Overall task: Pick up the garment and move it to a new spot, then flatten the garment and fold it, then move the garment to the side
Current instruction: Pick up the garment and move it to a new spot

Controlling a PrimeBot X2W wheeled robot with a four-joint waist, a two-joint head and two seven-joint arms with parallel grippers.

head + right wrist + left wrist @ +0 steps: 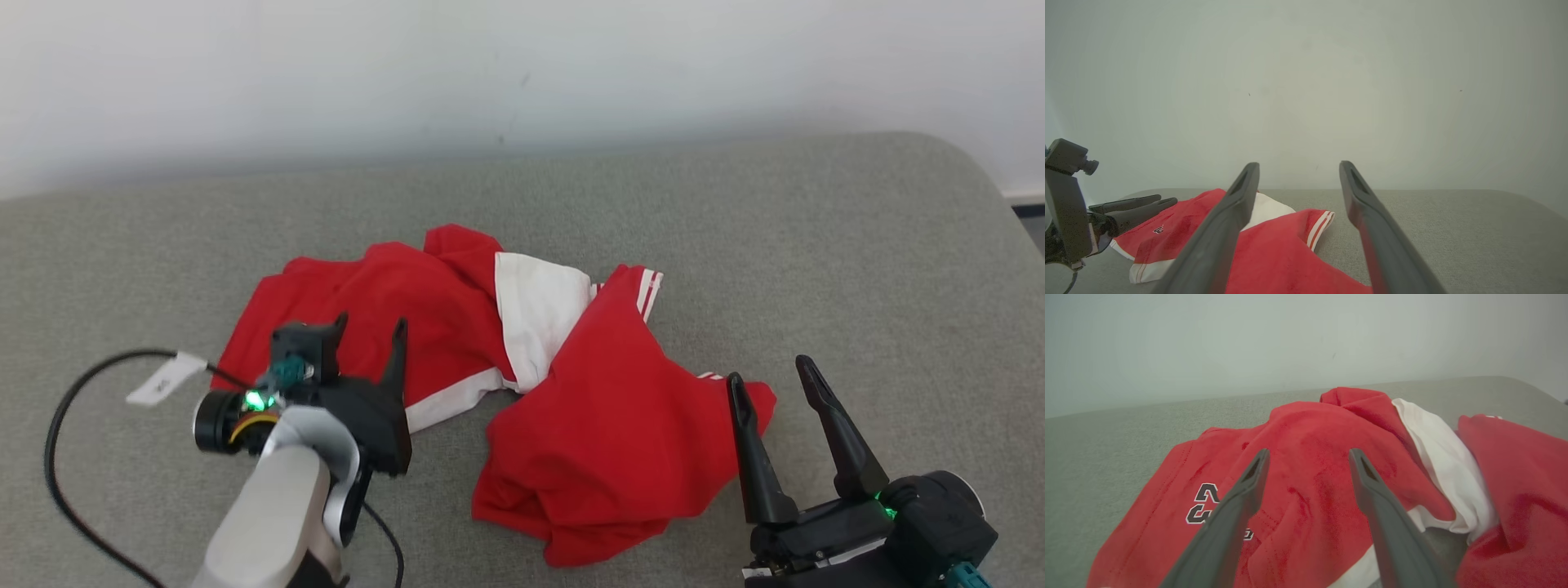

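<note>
In the head view we see the crumpled red garment (604, 425) on the grey fabric surface (857, 269), our left gripper (371, 320) over its left part, our right gripper (769, 369) at its right edge. Each wrist view shows 2 fingers (1241, 506) spread apart, empty.

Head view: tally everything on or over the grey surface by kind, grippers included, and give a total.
Garment, red with white trim, crumpled: 1, the garment
Grippers, both open and holding nothing: 2, the left gripper and the right gripper
Cables: 2, the long black cable left of the left arm and the short black one right of it
Tags: 1, the white tag on the long cable
Total: 6
</note>
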